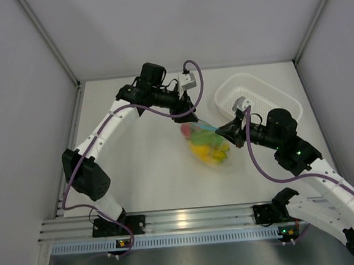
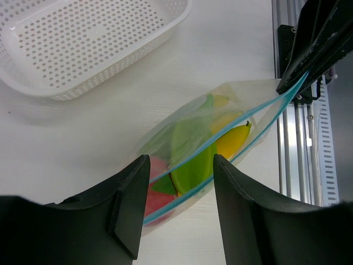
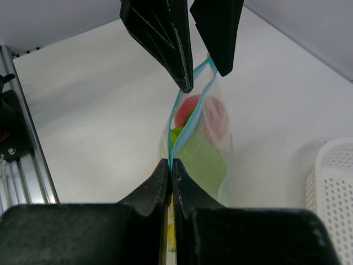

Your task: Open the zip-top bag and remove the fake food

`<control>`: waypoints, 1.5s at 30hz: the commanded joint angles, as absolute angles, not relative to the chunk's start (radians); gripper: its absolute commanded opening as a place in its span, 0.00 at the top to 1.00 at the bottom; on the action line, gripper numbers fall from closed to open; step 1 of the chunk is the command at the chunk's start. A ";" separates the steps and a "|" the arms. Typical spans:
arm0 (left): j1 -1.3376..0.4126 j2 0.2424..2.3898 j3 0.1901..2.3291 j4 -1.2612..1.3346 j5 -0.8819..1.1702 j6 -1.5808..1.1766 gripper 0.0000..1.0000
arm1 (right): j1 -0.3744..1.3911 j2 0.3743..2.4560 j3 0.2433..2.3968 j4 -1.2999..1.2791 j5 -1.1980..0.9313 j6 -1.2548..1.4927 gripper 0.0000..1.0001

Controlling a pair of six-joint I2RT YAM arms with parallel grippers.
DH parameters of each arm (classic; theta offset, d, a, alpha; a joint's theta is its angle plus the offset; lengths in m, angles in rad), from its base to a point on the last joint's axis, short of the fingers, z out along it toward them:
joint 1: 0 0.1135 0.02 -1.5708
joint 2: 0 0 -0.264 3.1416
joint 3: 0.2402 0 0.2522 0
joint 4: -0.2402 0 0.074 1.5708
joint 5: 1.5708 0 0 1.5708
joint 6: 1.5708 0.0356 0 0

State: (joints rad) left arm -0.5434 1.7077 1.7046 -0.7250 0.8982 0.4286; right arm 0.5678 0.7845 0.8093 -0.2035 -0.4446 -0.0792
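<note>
opening step in hand: the right end effector [image 3: 172, 164] is clamped shut on one end of the blue zip strip [image 2: 259, 113], steadying the zip-top bag [image 1: 210, 148], which hangs above mid tabletop [image 1: 143, 166]. the left end effector [image 2: 181, 165] has its jaws apart, straddling the strip's other end and gripping nothing. the mouth looks slightly parted, and the fake food [image 2: 190, 149] is all inside. next, i'd say, the left must pinch one lip and pull away. a white perforated basket [image 2: 110, 83] waits near the right arm. the tabletop is plain white, with grey panel walls [image 1: 156, 23] boxing it in.
</note>
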 commanded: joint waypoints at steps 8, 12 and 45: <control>-0.537 1.664 1.710 -0.703 0.936 0.449 0.45 | 0.581 0.767 0.815 -0.178 -0.451 -0.095 1.00; -0.537 1.693 1.739 -0.703 0.924 0.442 0.45 | 0.581 0.770 0.813 -0.178 -0.474 -0.098 1.00; -0.535 1.812 1.721 -0.703 1.006 0.479 0.50 | 0.587 0.772 0.818 -0.156 -0.471 -0.094 1.00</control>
